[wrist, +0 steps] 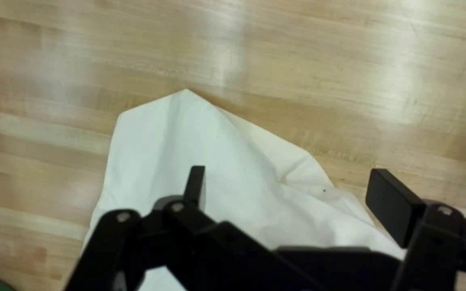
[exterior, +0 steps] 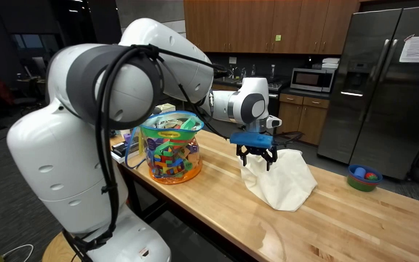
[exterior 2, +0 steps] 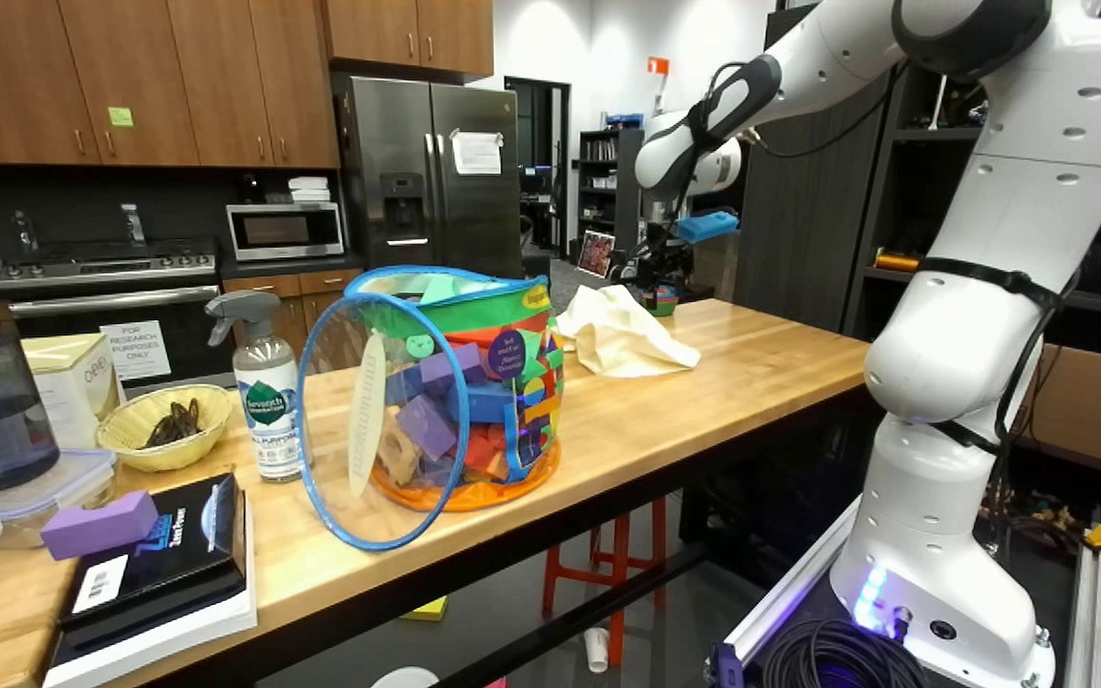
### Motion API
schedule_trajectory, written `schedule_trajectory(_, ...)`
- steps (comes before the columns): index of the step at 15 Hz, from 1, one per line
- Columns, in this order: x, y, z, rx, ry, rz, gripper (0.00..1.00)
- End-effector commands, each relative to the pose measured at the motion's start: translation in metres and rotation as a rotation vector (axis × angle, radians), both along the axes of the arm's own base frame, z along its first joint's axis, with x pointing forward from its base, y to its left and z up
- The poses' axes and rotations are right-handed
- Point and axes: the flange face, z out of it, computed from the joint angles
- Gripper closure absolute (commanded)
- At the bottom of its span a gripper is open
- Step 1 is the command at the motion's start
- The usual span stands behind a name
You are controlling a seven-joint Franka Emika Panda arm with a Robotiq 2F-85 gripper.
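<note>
Wrist view now: I've got the jaws spread wide, empty, hanging above the white cloth [wrist: 233, 178], its slanting edge passing between them.

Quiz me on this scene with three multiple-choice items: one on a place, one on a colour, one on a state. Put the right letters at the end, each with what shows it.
1. Where is the cream cloth?
A) On the floor
B) On the table
C) Inside the microwave

2. What colour is the base of the bag of blocks?
A) White
B) Black
C) Orange

3. In what state is the end effector?
A) Open, gripping nothing
B) Shut on the cream cloth
C) Shut and empty

Right letters:
1 B: both exterior views show the cream cloth lying crumpled on the wooden top.
2 C: an orange ring shows at the bottom of the bag of blocks in both exterior views.
3 A: in the wrist view the fingers stand wide apart, pinching nothing.
</note>
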Motion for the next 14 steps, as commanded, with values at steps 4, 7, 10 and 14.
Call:
schedule_trajectory(4, 0.055, 0.007, 0.013, -0.076, -0.067, 0.017, 0.0)
schedule_trajectory(7, 0.073, 0.007, 0.016, -0.074, -0.078, 0.019, 0.0)
schedule_trajectory(10, 0.089, 0.01, 0.013, -0.049, -0.088, 0.025, 0.0)
schedule_trajectory(14, 0.106, 0.021, 0.006, 0.0, -0.095, 0.015, 0.0)
